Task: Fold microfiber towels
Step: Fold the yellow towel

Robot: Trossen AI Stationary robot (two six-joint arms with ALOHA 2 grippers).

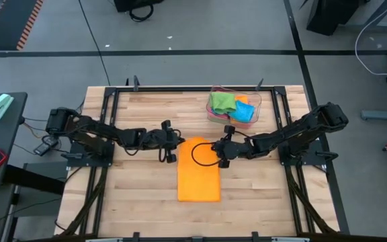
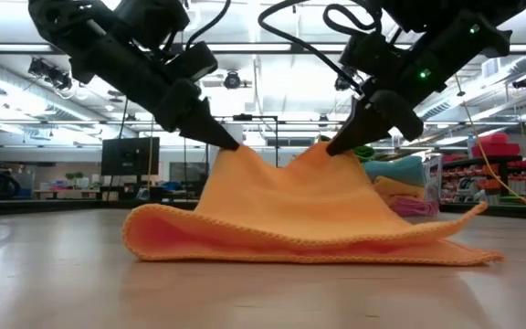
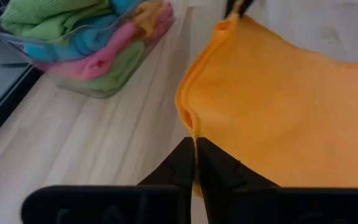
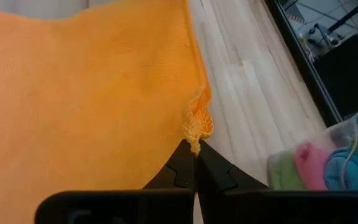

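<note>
While pinching its corners, both end effectors lift the orange towel (image 1: 199, 176).

A robotics lab or workshop; a butcher-block table (image 1: 146, 195) in a black metal frame (image 1: 193, 89) stands on grey concrete floor (image 1: 200, 27) marked with dark lines and a hazard-striped strip (image 1: 24, 30); cables (image 1: 375, 47) trail across it; beyond, an open hall with ceiling strip lights (image 2: 272, 62), a monitor (image 2: 128, 155) and benches.
</note>
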